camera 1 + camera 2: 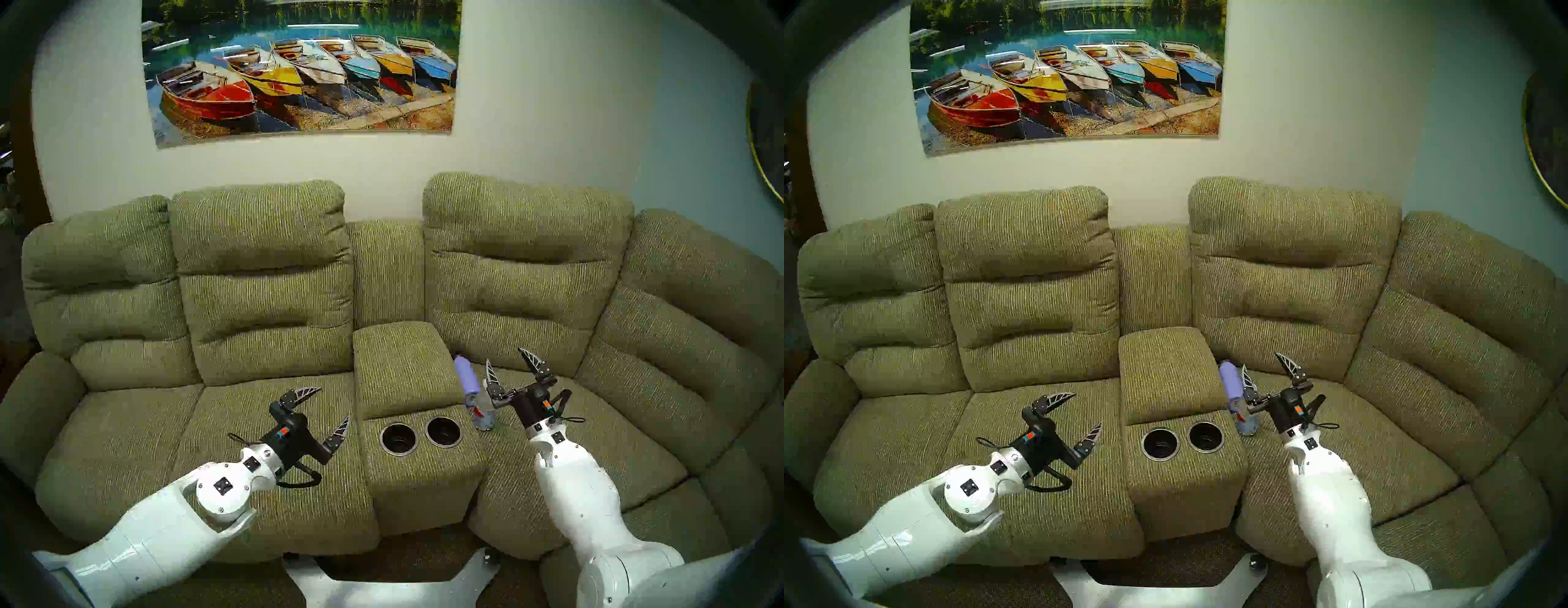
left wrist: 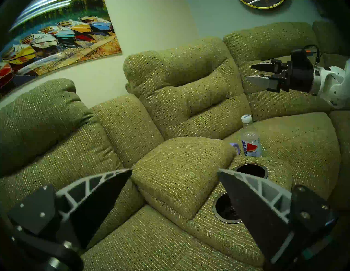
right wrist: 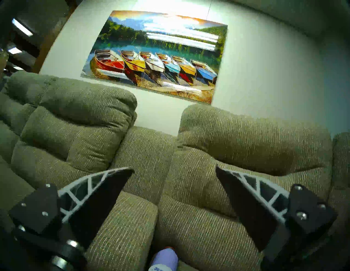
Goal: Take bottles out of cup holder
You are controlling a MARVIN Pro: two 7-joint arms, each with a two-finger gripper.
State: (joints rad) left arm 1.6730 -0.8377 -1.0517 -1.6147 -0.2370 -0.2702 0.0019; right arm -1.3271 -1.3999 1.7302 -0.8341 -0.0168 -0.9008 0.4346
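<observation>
Bottles are both out on the sofa (image 1: 263,305) seat just right of the console (image 1: 403,369): lavender flask (image 1: 466,375) lying down, clear water bottle (image 1: 483,412) upright beside it. Both cup holder wells (image 1: 397,438) sit empty. Right gripper (image 1: 511,367) hovers above them, fingers spread. Left gripper (image 1: 333,409) hangs over the other seat, spread too.

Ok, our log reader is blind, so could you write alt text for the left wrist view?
Both round black silver-rimmed cup holder wells in the olive-green fabric sofa console stand empty. The clear plastic water bottle with a white cap stands upright on the seat just beyond, a sliver of the lavender flask beside it. The open left gripper frames the view; the right gripper hangs above.
</observation>
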